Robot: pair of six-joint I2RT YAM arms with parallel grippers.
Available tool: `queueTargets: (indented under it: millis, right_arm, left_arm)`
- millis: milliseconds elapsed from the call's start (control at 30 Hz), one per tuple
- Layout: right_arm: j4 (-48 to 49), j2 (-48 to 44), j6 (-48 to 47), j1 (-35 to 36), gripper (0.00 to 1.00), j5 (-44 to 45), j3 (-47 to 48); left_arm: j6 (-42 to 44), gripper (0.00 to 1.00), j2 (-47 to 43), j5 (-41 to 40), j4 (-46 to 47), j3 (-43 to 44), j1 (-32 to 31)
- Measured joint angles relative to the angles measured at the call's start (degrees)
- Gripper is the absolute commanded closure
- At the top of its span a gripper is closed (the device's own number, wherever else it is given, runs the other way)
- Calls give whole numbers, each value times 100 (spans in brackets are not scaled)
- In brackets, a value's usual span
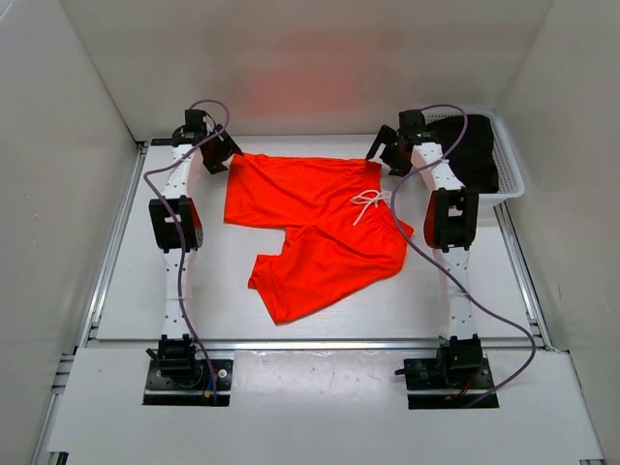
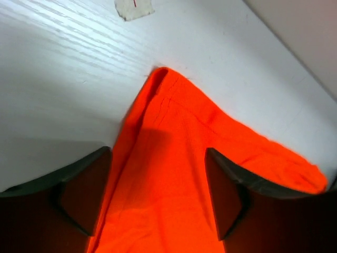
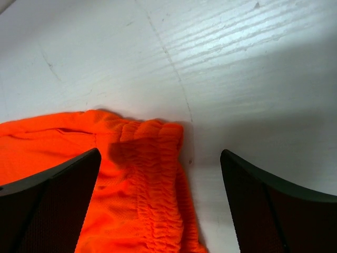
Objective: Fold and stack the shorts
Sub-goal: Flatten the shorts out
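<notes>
Left claw (image 1: 221, 153): released, fingers spread over the far-left leg corner of the shorts (image 1: 310, 228) (orange fabric runs under the gap in its wrist view); nothing is pinched.
Right claw (image 1: 383, 150): released, fingers wide apart, at the far-right corner, where the gathered waistband (image 3: 152, 179) ends beside the left finger.
Shorts: lying spread on the tabletop (image 1: 136, 281) between the two arms, with the waistband to the right. One leg lies flat along the far side and the other angles toward the near left.
Drawstring (image 1: 368, 203): white, lying loose on the fabric near the waistband.
Basket (image 1: 511, 184): white, at the far right, with dark cloth (image 1: 475, 155) inside.
</notes>
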Motion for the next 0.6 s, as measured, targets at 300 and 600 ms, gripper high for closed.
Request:
queueTargets:
  millis: [300,600]
  right_arm:
    - [173,-1248,4,94,6,-302,-461]
    - [817,-5189,-74,664,85,-50,-3943]
  left_arm:
    - [417,0,-2441,-564,-4,-1976,101]
    - [627,30,-6679,-673,234,-5884,-446]
